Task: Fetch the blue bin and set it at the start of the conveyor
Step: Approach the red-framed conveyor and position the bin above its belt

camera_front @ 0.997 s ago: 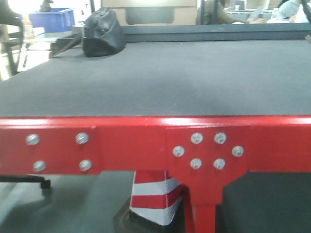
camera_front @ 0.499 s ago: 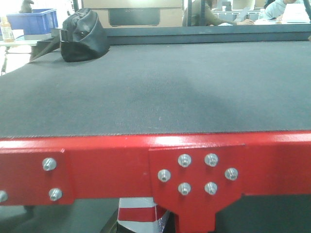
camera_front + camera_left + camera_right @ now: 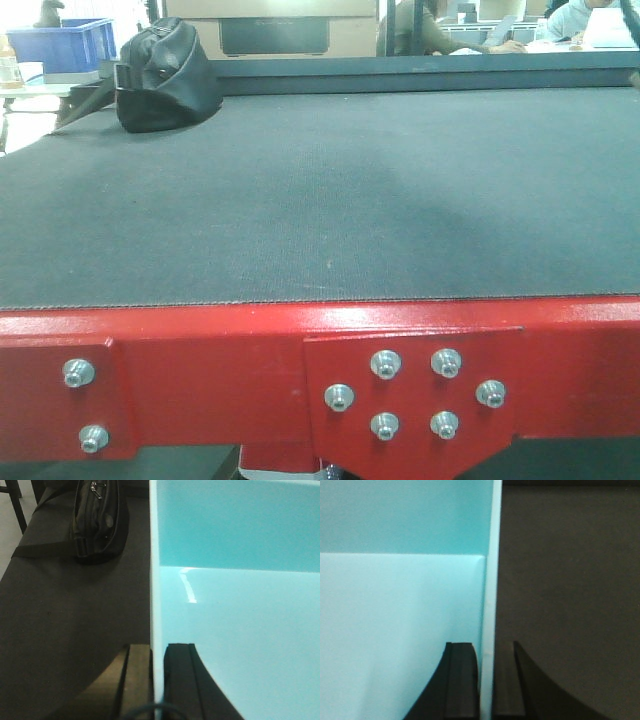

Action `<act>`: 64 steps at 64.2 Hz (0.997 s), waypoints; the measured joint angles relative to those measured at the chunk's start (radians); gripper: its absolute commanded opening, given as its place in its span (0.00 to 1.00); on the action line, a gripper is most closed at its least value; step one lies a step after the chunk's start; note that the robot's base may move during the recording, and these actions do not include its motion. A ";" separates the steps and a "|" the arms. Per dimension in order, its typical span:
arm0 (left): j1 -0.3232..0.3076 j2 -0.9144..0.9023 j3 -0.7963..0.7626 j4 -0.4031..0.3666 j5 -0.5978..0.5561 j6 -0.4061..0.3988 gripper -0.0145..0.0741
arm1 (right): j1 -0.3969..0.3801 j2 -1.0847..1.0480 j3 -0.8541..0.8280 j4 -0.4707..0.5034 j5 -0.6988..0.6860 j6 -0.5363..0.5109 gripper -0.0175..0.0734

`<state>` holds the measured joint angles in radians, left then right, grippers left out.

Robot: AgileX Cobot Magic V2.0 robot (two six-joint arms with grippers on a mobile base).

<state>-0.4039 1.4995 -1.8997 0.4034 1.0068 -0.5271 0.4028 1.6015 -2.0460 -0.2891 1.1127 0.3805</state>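
The blue bin (image 3: 240, 630) is a pale aqua tub with an empty inside, seen only in the two wrist views. My left gripper (image 3: 157, 680) is shut on its left wall, one finger inside and one outside. My right gripper (image 3: 486, 680) is shut on its right wall (image 3: 490, 580) in the same way. Below the bin lies the black belt of the conveyor start (image 3: 330, 190), edged at the front by a red frame (image 3: 220, 370) with silver bolts. The front view shows neither the bin nor the grippers.
A black bag (image 3: 165, 75) with a strap lies on the belt's far left corner, also left of the bin in the left wrist view (image 3: 97, 520). A dark blue crate (image 3: 70, 45) and seated people (image 3: 440, 25) are beyond the belt.
The front view has moved closer to the conveyor. The red frame has dropped lower in the picture and the black bag has slid left.
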 measured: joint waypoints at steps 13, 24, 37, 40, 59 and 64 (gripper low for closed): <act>0.000 0.000 0.000 0.000 0.000 0.000 0.04 | 0.000 0.000 0.000 0.000 0.000 -0.002 0.02; 0.000 0.000 0.000 0.000 0.000 0.000 0.04 | 0.000 0.000 0.000 0.000 0.000 -0.002 0.02; 0.000 0.000 0.000 0.000 0.000 0.000 0.04 | 0.000 0.000 0.000 0.000 0.000 -0.002 0.02; 0.000 0.000 0.000 0.000 0.000 0.000 0.04 | 0.000 0.000 0.000 0.000 0.000 -0.002 0.02; 0.000 0.000 0.000 0.000 0.000 0.000 0.04 | 0.000 0.000 0.000 0.000 0.000 -0.002 0.02; 0.000 0.000 0.000 0.000 0.000 0.000 0.04 | 0.000 0.000 0.000 0.000 0.000 -0.002 0.02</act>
<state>-0.4039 1.4995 -1.8997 0.4034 1.0068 -0.5271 0.4028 1.6015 -2.0460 -0.2891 1.1127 0.3787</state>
